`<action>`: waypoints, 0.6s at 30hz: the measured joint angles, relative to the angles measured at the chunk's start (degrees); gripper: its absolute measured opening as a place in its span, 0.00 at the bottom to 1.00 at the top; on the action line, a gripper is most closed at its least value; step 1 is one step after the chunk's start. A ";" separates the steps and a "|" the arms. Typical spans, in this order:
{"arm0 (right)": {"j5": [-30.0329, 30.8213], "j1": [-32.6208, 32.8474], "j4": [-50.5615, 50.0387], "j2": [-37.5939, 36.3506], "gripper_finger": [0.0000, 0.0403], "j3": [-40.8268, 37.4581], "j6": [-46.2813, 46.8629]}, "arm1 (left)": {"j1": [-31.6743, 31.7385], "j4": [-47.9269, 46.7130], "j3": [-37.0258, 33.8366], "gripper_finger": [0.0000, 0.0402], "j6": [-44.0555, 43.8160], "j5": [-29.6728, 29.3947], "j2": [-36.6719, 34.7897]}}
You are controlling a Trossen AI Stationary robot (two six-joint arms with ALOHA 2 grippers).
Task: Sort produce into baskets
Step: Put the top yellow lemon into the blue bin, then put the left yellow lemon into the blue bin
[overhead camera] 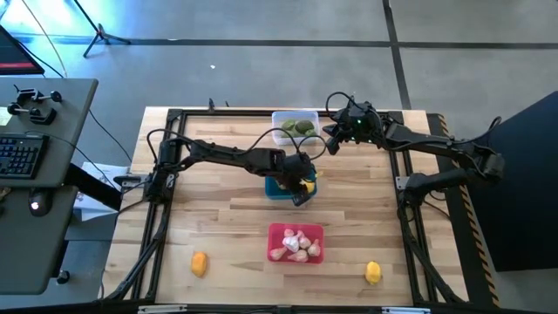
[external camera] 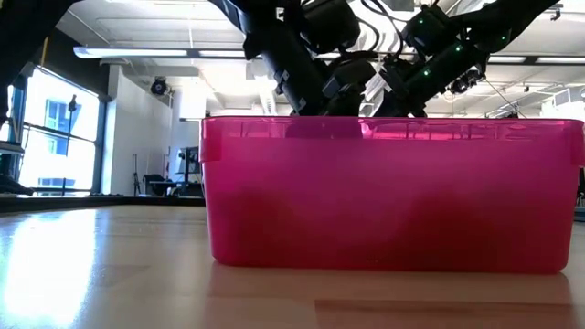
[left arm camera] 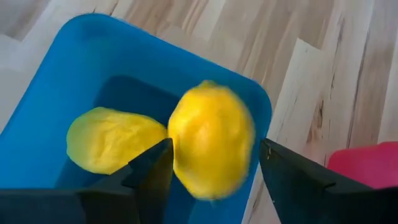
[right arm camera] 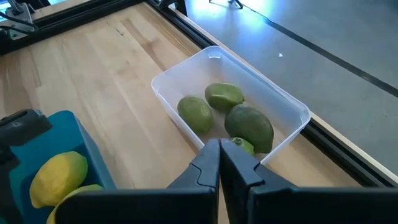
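Note:
My left gripper (overhead camera: 302,185) is open over the teal basket (overhead camera: 281,187). A yellow fruit (left arm camera: 211,146) shows blurred between its fingers, above the basket's floor, and a second yellow fruit (left arm camera: 115,140) lies in the basket. My right gripper (right arm camera: 219,167) is shut and empty, high above the table, just to the right of the clear basket (overhead camera: 295,126), which holds several green lumps (right arm camera: 249,124). The red basket (overhead camera: 296,242) holds several whitish-pink bulbs (overhead camera: 296,246). Two yellow-orange fruits (overhead camera: 200,262) (overhead camera: 373,273) lie on the table near its front edge. My left gripper points down into the teal basket with a finger on either side of the yellow fruit. A strip of blue shows between the fruit and one finger (left arm camera: 292,180). I cannot tell whether the other finger (left arm camera: 152,174) touches it.
The wooden table (overhead camera: 218,218) has a black frame along its edges. The red basket (external camera: 393,192) fills the middle and right of the low view and hides the table behind it. A side desk with a keyboard (overhead camera: 22,155) stands left of the table.

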 joint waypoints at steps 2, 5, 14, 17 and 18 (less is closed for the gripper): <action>-0.05 0.00 -0.03 0.00 0.00 0.00 0.00 | 0.10 -0.32 -0.02 0.57 -0.64 0.00 0.01; -0.09 0.00 -0.08 0.00 0.00 0.00 -0.08 | 0.29 -0.68 0.04 0.57 -0.84 0.02 -0.40; -0.09 0.00 -0.16 0.00 0.00 0.00 -0.86 | 0.59 -13.20 5.53 0.34 -1.03 -1.24 -2.71; -0.12 0.00 -0.37 0.00 0.00 0.00 -1.61 | 0.03 -16.25 4.84 0.17 -3.29 -1.28 -5.03; -0.11 0.00 -0.37 0.00 0.00 0.00 -1.70 | -0.19 -17.06 4.37 0.12 -3.93 -1.30 -5.71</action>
